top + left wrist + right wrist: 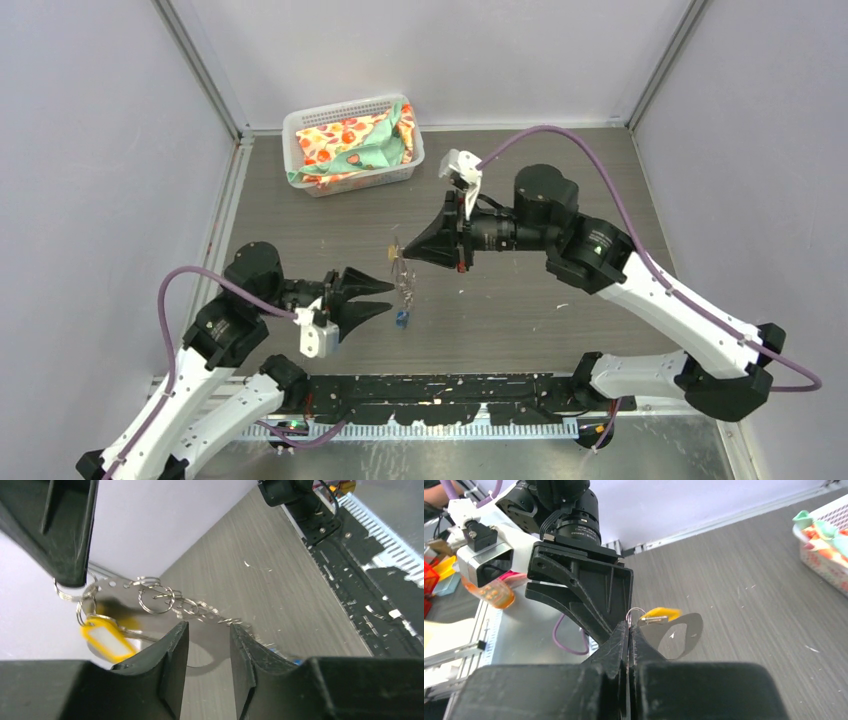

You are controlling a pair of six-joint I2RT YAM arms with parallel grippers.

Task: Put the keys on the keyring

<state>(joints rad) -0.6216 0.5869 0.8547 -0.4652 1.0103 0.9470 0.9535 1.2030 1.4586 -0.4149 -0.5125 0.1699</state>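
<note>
At the back, a white basket — patterned cloth inside.

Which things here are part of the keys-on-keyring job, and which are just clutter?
Job:
- keyring
- yellow key tag
- blue key
- right claw, shut on the keyring
- left claw, open

Lying about:
- white basket at the table's far edge
- patterned cloth inside it
</note>
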